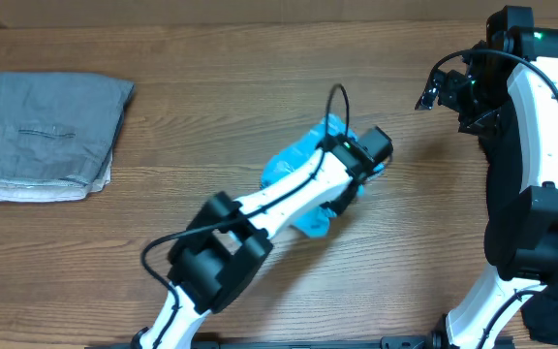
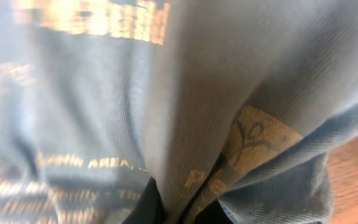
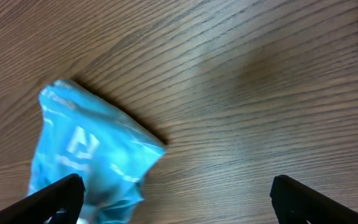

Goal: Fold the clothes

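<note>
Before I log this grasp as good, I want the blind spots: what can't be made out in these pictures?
- Overhead: the left arm covers most of the T-shirt; its layout is hidden.
- Left wrist: blurred cloth fills the frame, burying the left end effector; lettering unreadable.
- Right wrist: T-shirt cut off by the bottom edge; print blurred.
- Overhead: grey folded garment, type unclear.

T-shirt [image 1: 289, 173] centre, under left pincer [image 2: 182, 208]; folded garment [image 1: 51, 136] far left; right pincer [image 3: 176, 190] far right.
</note>
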Robot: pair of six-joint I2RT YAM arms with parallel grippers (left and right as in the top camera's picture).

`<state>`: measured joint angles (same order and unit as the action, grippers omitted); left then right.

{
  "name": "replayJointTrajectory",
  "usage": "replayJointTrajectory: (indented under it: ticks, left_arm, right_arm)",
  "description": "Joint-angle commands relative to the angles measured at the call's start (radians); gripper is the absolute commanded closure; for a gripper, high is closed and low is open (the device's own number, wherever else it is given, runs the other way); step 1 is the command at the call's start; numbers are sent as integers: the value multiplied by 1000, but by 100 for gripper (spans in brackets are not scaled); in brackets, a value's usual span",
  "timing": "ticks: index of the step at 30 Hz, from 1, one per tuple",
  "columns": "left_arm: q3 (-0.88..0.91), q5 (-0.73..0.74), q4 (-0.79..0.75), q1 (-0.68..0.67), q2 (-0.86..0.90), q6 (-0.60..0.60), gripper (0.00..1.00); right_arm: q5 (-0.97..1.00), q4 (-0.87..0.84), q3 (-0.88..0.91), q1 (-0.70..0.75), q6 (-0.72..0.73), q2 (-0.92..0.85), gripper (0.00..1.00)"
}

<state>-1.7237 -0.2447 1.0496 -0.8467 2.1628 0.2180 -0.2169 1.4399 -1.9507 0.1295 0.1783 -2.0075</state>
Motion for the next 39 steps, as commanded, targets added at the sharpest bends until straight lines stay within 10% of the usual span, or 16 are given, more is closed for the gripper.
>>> replayJointTrajectory:
  ticks: [1, 20, 27, 39]
  left_arm:
    - [-35, -101, 4, 30, -91, -3, 96]
    - [11, 19, -8, 146, -102, -38, 96]
    - [54, 124, -21, 146, -102, -39, 15]
    - [27, 167, 80, 87, -135, -185, 0]
  right_arm:
    - [7, -2, -13, 1, -7, 10, 0]
    - [7, -2, -13, 1, -8, 10, 0]
    - [7, -2, -13, 1, -8, 10, 0]
    - [7, -2, -13, 1, -7, 10, 0]
